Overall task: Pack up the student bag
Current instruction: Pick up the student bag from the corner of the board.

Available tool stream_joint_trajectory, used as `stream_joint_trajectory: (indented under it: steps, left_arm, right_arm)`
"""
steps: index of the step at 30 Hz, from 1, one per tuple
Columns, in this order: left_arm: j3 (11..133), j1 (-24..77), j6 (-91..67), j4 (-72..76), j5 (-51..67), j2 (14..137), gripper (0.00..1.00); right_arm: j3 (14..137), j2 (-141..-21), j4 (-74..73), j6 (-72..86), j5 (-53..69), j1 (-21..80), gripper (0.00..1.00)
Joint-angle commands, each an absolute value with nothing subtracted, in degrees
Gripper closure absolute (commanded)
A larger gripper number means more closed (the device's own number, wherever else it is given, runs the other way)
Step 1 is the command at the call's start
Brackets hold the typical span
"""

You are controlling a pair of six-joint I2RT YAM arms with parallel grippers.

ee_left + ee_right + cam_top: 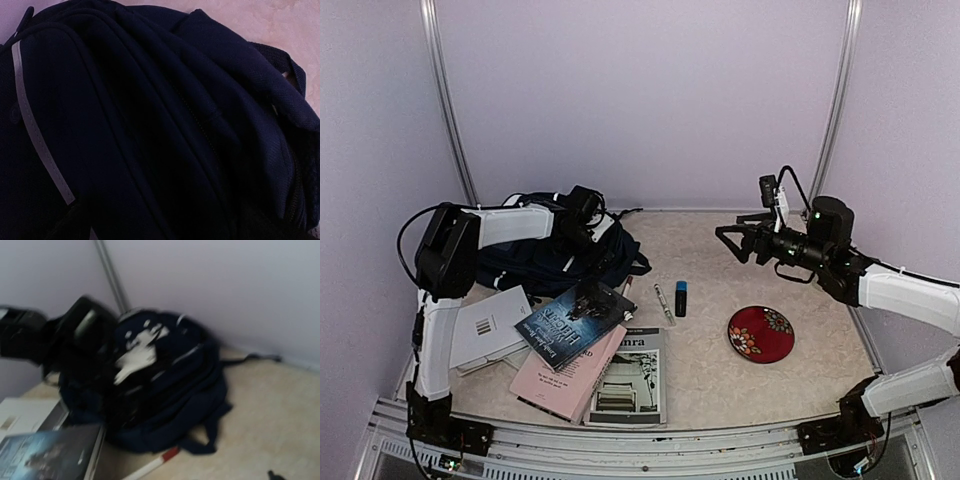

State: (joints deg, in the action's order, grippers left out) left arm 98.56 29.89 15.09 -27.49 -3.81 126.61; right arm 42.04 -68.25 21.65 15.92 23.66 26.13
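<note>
The student bag (535, 265), a dark navy backpack with white stripe trim, lies at the back left of the table. It fills the left wrist view (150, 125) and shows blurred in the right wrist view (175, 390). My left gripper (585, 215) rests on top of the bag; its fingers are hidden against the dark fabric. My right gripper (728, 244) hangs in the air over the middle right of the table, points left toward the bag, and looks open and empty.
A blue book (575, 318), a pink book (565, 378), a grey booklet (635, 378) and a stack of white books (488, 325) lie in front of the bag. A pen (663, 303), a small blue-capped item (680, 298) and a red patterned disc (761, 333) lie mid-table.
</note>
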Motion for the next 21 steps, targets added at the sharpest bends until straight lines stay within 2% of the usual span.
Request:
stream_joint_trajectory:
  steps: [1, 3, 6, 7, 11, 14, 21]
  left_arm:
    - [105.40, 29.46, 15.70, -32.07, -11.74, 129.75, 0.09]
    - [106.05, 29.16, 15.43, -31.53, -12.15, 130.41, 0.28]
    - [104.82, 29.13, 16.10, -27.74, -12.73, 129.30, 0.88]
    - [104.32, 29.11, 16.54, -26.56, -13.69, 128.74, 1.00]
    - [103.88, 28.77, 17.68, -24.87, -16.58, 124.46, 1.00]
    - [101.09, 28.55, 18.09, -19.48, -16.51, 115.87, 1.00]
    - [101.68, 25.62, 18.21, -16.68, -15.16, 103.21, 1.00]
  right_arm:
    - [43.44, -69.05, 20.19, 15.36, 25.68, 28.60, 0.10]
    - [42.68, -68.43, 21.05, 15.38, 25.92, 29.43, 0.10]
    - [41.96, -66.91, 21.13, 15.33, 25.46, 30.41, 0.10]
    - [41.86, -66.21, 20.88, 15.23, 25.19, 30.67, 0.10]
    - [41.92, -63.58, 19.67, 14.81, 24.45, 31.44, 0.09]
    - [42.73, -62.69, 19.68, 15.05, 24.44, 31.64, 0.09]
    - [47.58, -66.49, 20.00, 15.90, 25.28, 34.55, 0.09]
